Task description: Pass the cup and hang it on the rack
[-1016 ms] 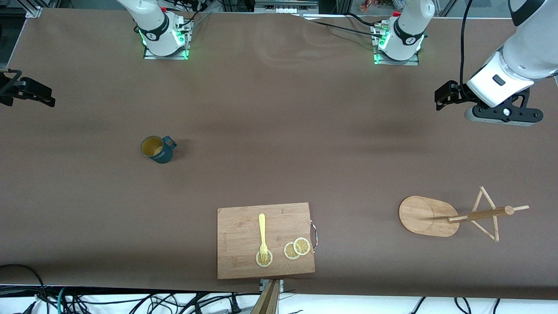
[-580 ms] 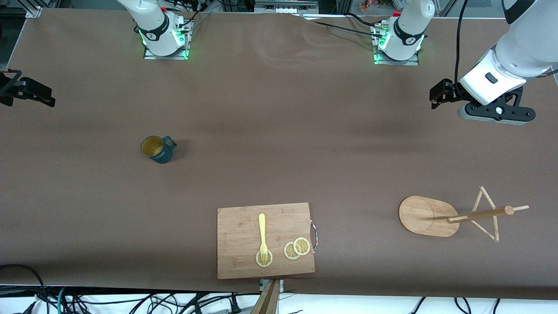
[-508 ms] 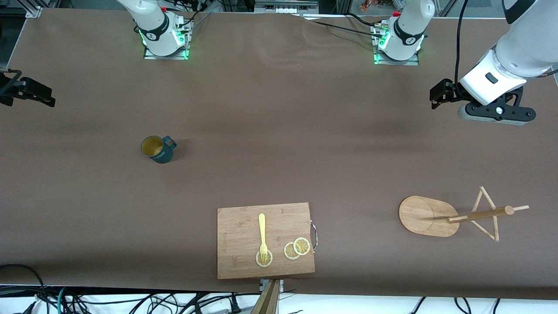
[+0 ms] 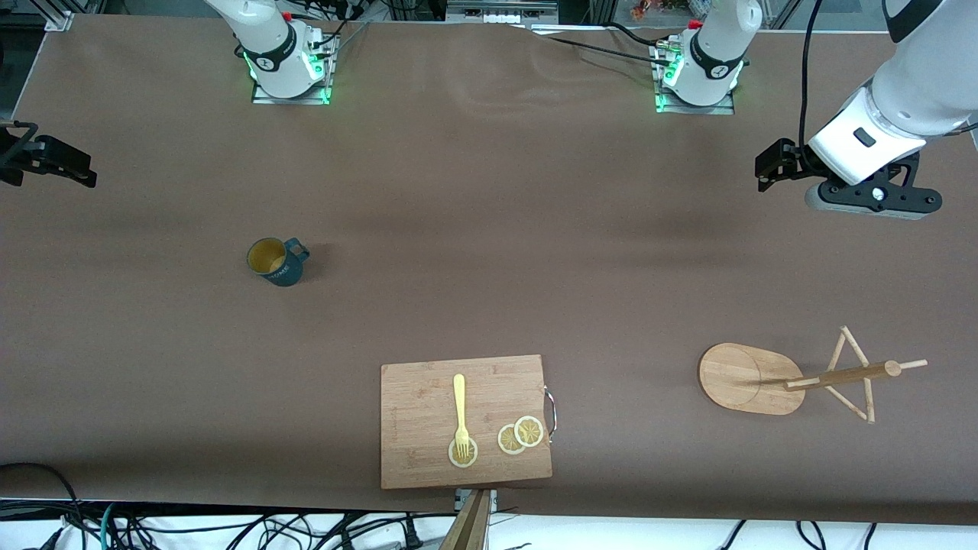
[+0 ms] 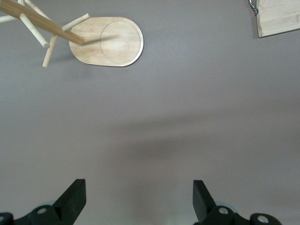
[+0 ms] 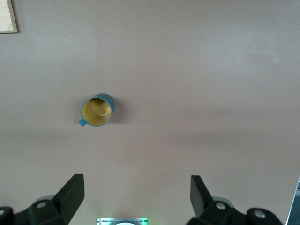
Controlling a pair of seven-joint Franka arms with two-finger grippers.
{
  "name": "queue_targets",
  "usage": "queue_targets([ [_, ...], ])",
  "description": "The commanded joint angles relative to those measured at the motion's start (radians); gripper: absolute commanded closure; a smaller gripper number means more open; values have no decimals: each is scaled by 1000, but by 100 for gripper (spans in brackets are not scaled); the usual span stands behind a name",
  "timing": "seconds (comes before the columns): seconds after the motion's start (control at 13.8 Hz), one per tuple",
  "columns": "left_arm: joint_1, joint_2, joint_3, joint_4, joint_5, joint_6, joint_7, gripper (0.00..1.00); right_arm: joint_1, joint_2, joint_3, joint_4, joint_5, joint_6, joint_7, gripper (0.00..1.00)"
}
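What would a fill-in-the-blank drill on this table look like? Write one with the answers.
1. The cup stands upright on the ____, held by neither pincer.
2. The fork lies on the board with its tines on a ____ slice.
3. The rack is toward the ____ arm's end of the table.
4. The left pincer is over bare table, its fingers ____.

Answers: table; lemon; left; open
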State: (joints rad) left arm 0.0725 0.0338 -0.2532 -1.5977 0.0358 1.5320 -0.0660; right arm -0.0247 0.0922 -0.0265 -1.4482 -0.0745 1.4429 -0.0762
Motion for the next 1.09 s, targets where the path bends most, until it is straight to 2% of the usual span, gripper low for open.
queue_targets([
  [0.0, -2, 6, -11, 28, 24, -23, -3, 0, -17, 11, 11, 28, 18, -12, 12, 0],
  [1.02, 7, 8, -1, 27, 15, -26, -8, 0, -23, 17, 10, 28, 19, -10, 12, 0],
])
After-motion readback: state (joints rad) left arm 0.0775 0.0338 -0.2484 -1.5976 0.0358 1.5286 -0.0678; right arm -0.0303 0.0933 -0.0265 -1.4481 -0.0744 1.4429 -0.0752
